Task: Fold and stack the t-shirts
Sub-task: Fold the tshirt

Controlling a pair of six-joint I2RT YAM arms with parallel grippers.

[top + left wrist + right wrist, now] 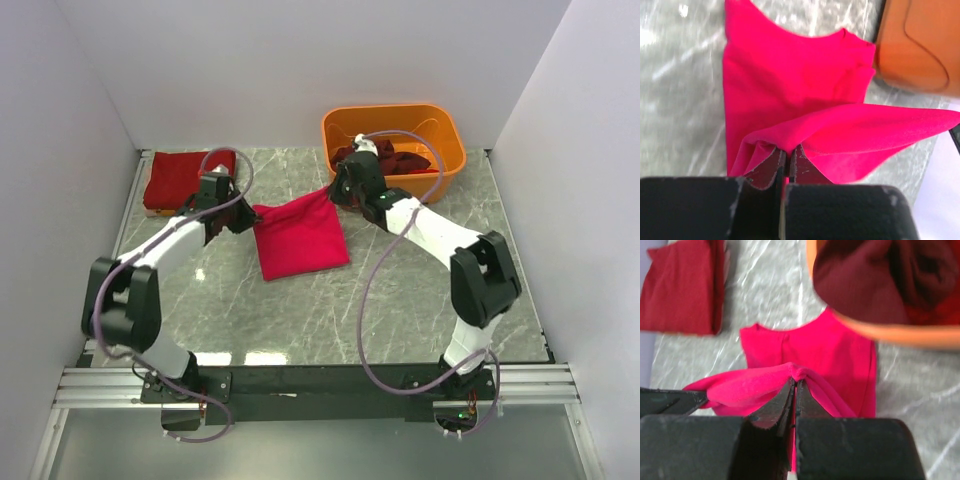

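Observation:
A pink t-shirt [300,236] lies partly folded in the middle of the table. My left gripper [246,212] is shut on its far left corner, and my right gripper [335,188] is shut on its far right corner. Both hold that edge lifted and stretched between them. In the left wrist view my gripper [786,152] pinches a fold of the pink t-shirt [790,90]. In the right wrist view my gripper [795,384] pinches the pink t-shirt [810,350] the same way. A folded dark red t-shirt [185,177] lies at the far left.
An orange tub [452,160] at the far right holds crumpled dark red shirts [400,160]. It also shows in the right wrist view [890,335] close above the pink shirt. White walls close in the table on three sides.

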